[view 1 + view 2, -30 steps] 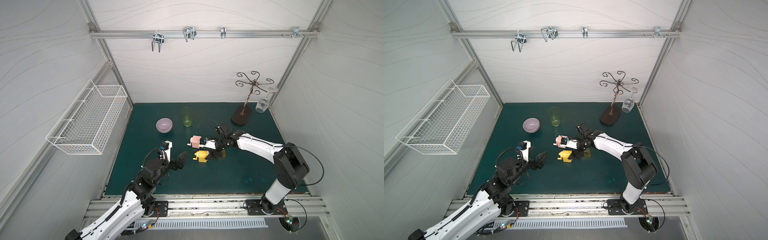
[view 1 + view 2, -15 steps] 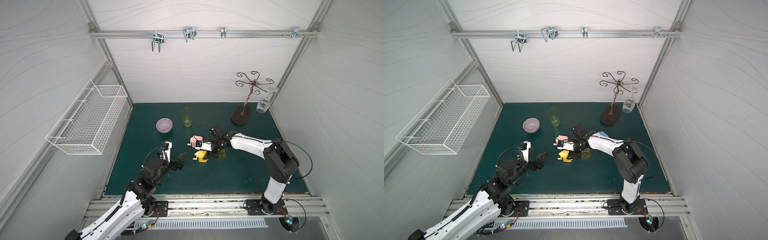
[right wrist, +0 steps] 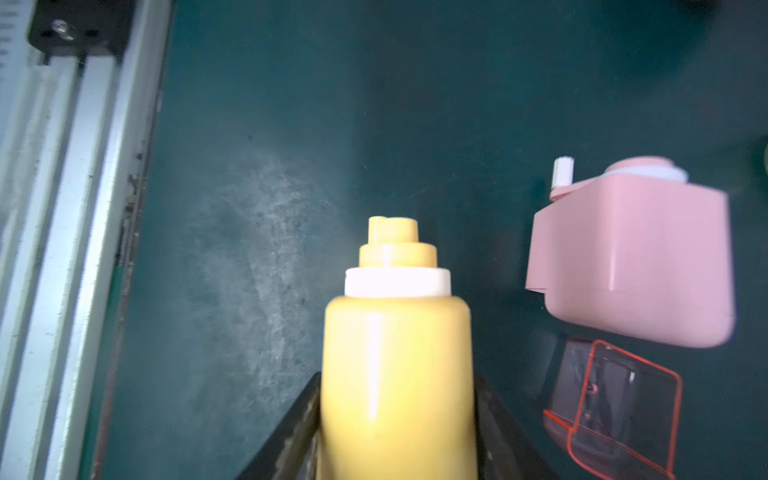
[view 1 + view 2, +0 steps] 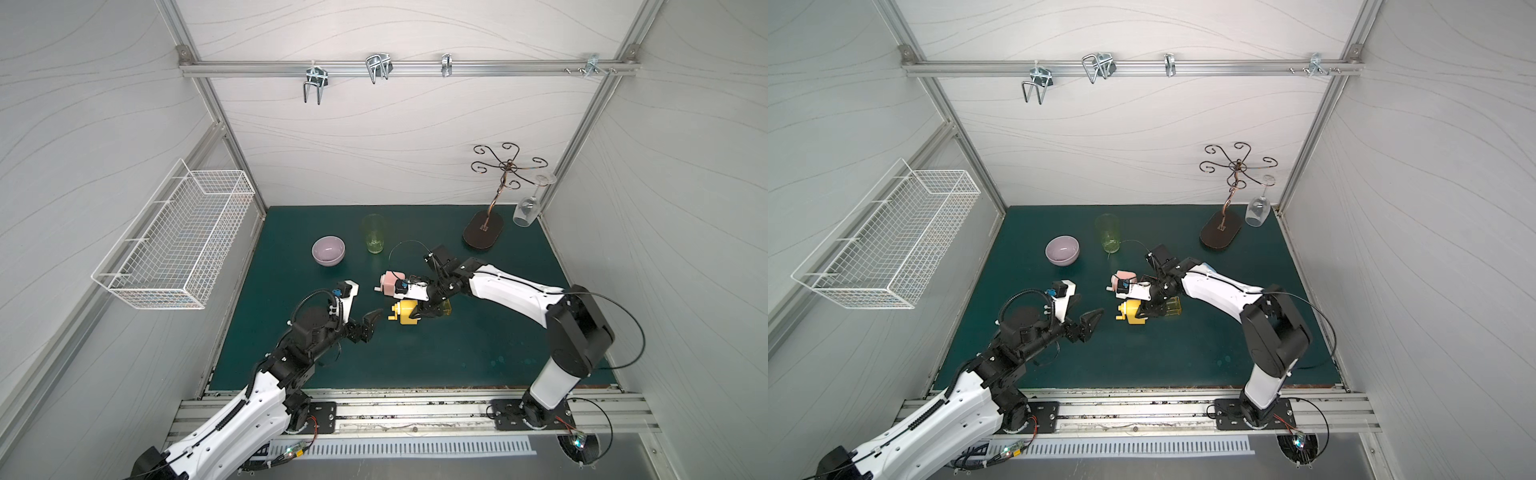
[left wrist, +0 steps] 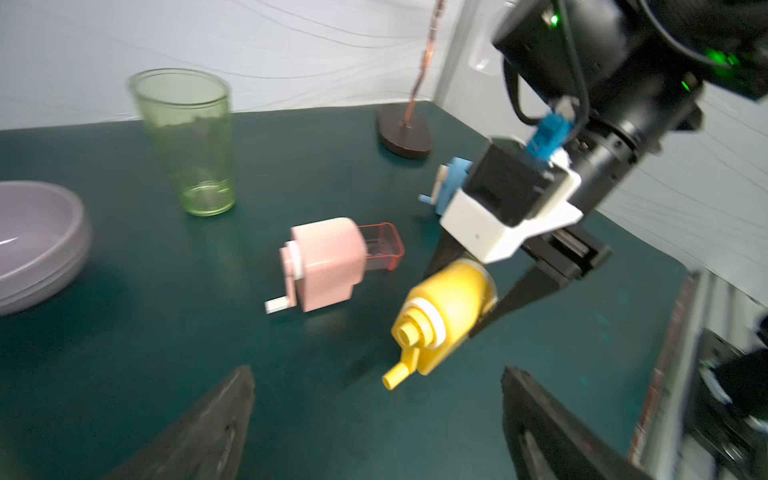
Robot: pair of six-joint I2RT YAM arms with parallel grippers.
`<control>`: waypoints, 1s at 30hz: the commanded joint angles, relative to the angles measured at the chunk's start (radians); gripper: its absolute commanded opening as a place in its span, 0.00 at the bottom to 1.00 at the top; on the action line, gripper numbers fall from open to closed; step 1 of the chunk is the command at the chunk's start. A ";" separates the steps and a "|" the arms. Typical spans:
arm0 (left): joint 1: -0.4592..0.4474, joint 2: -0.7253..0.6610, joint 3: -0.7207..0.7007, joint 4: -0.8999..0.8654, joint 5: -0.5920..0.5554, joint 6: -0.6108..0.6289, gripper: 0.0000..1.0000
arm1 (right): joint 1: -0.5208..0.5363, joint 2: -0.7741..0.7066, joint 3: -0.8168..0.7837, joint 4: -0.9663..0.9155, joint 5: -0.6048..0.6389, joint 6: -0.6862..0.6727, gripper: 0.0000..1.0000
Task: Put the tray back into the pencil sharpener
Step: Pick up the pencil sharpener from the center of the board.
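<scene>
Well, farthest left a white wire basket point(image 4: 174, 245) is hanging on the side wall above the green mat point(image 4: 415, 361). Next, the left gripper point(image 4: 366, 323) is hovering over the mat with its jaws spread wide and nothing between them, pointing at the yellow sharpener point(image 4: 404, 311), near it but not touching.

Toward the back wall, a purple bowl point(image 4: 328, 250) is sitting beside an upright green glass point(image 4: 375, 234). Moving right, a pink sharpener point(image 4: 390, 283) is lying on the mat with a red tray point(image 5: 380, 249) right at its rear end; I cannot tell whether that tray is partly inside.

Just in front of it, the right gripper point(image 4: 419, 313) is clamping the yellow sharpener by its two sides, the crank end sticking out past the fingertips toward the left gripper. The yellow tray point(image 4: 444, 308) is lying on the mat at the sharpener's rear, just behind the right gripper; whether the two are touching is hidden.

In the left wrist view a blue sharpener point(image 5: 451, 183) is peeking out from behind the right arm's camera. Farthest right, a stand point(image 4: 484, 228) is standing near the back corner, and a wine glass point(image 4: 525, 210) is hanging upside down from one of its arms.
</scene>
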 commanded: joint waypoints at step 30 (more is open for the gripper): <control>-0.016 0.268 0.226 0.094 0.569 0.336 0.65 | 0.111 -0.166 0.239 -0.367 -0.186 -0.003 0.26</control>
